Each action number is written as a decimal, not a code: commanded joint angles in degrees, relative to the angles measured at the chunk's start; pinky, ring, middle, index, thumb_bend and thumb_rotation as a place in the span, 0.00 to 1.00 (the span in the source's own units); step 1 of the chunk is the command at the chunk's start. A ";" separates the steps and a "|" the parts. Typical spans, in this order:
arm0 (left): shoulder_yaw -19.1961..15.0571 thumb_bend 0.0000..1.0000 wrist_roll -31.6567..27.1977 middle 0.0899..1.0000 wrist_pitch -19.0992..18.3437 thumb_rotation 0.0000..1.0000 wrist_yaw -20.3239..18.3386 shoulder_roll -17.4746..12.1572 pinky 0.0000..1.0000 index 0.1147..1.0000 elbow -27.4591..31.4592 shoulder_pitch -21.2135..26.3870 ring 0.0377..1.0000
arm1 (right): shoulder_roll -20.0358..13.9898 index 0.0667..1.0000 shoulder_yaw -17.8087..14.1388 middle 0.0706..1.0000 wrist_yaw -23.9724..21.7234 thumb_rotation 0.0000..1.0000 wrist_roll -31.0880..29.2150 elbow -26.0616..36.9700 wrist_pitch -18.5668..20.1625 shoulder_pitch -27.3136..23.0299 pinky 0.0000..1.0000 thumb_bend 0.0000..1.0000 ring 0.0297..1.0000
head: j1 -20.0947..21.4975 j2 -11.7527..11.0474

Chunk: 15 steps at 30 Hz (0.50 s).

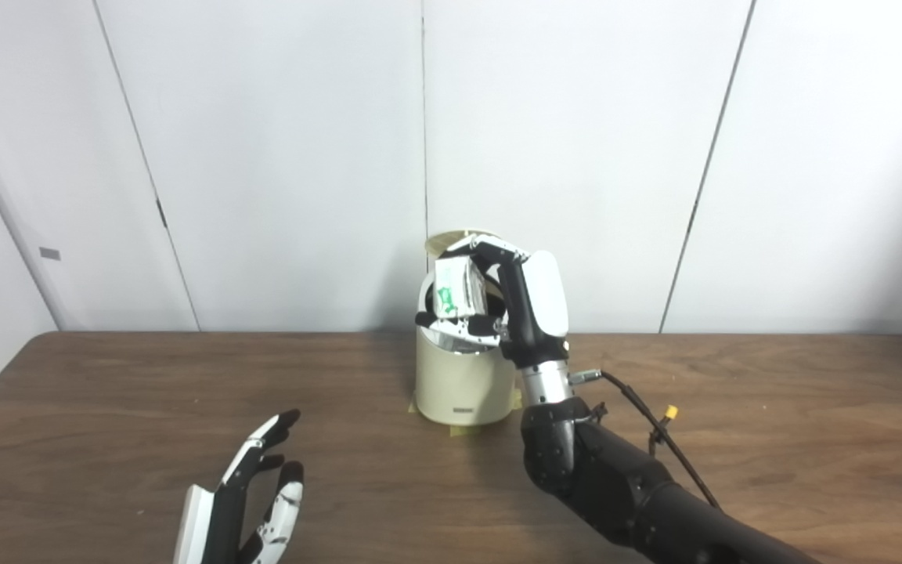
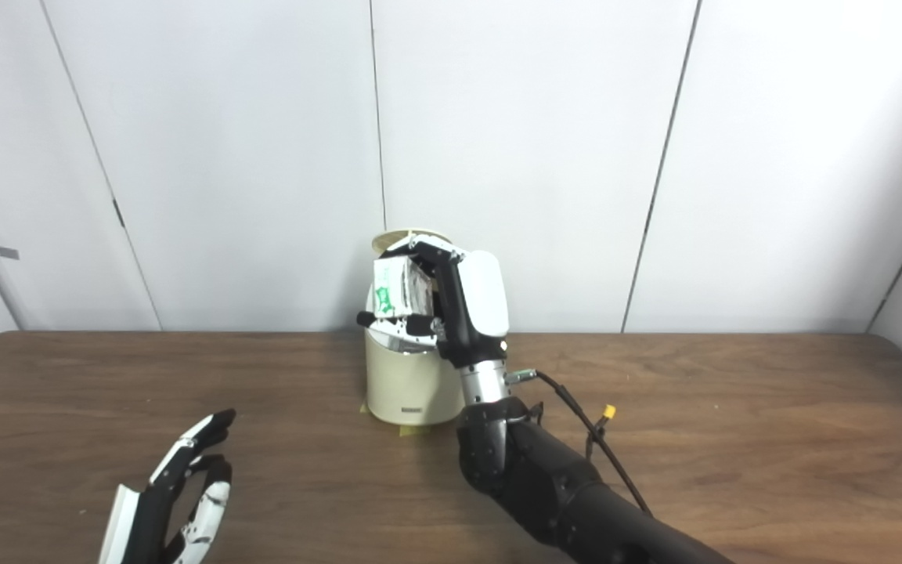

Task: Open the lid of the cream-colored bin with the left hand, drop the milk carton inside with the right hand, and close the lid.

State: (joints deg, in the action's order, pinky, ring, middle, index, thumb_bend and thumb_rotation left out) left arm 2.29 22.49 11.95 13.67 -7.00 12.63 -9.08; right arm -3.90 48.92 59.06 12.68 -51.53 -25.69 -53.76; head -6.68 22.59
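The carton (image 1: 459, 288) hangs in the air above the mouth of the bin (image 1: 463, 384), near the middle of the bench's far edge, and it sits there because the right hand (image 1: 525, 305) has it poised for the drop: held directly over the opening, it should fall inside once let go rather than catch the rim. The carton is pinched from its right side, the fingers (image 1: 490, 251) hooked over its top and the thumb (image 1: 451, 321) pressed under its base, so the white face with green print looks toward the left edge of the bench and the palm lies on the side away from it. It looks roughly upright, perhaps slightly tilted; its lower end is just above the metal rim, though whether it touches the rim cannot be told. The lid (image 1: 451, 239) stands raised behind the carton, only its cream edge showing over the fingers, which leaves the mouth free. The bin stands on tape (image 1: 459, 427) stuck to the bench (image 1: 772, 439), probably to keep it from shifting. The left hand (image 1: 251, 501) is well apart from all this, near the bench's front edge toward its left corner, fingers spread and holding nothing. By my reading the release comes next, then the lid's closing.
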 commanded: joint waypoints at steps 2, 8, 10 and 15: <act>0.66 0.31 1.35 0.84 1.05 0.77 0.82 2.54 0.75 0.82 0.09 -5.45 0.83 | 0.17 0.39 -1.28 0.50 0.19 0.00 -0.17 -0.14 -1.23 -4.01 0.39 0.50 0.46 | 0.01 0.08; 0.80 0.30 1.64 0.84 1.41 0.74 1.08 2.36 0.75 0.82 -0.15 -5.38 0.83 | 0.53 0.42 -1.49 0.48 1.00 0.00 0.64 -1.48 -1.23 -4.09 0.51 0.51 0.48 | -0.04 0.24; 0.84 0.31 1.90 0.83 1.07 0.75 1.05 2.35 0.74 0.82 0.06 -5.39 0.83 | 0.61 0.44 -1.52 0.46 0.80 0.00 1.01 -2.10 -1.23 -4.17 0.56 0.52 0.46 | -0.04 0.24; 0.91 0.35 1.14 0.84 0.40 0.76 0.45 2.31 0.74 0.82 0.68 -5.66 0.83 | 0.33 0.84 -0.60 0.92 -2.76 0.02 2.71 -3.90 -1.23 -4.62 0.84 0.84 0.91 | 0.28 0.67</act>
State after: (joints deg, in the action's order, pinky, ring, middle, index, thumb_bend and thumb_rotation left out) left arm 2.68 23.14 11.89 13.57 -7.60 13.25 -10.63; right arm -3.43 48.56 57.09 14.62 -56.32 -25.69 -53.96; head -6.33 23.20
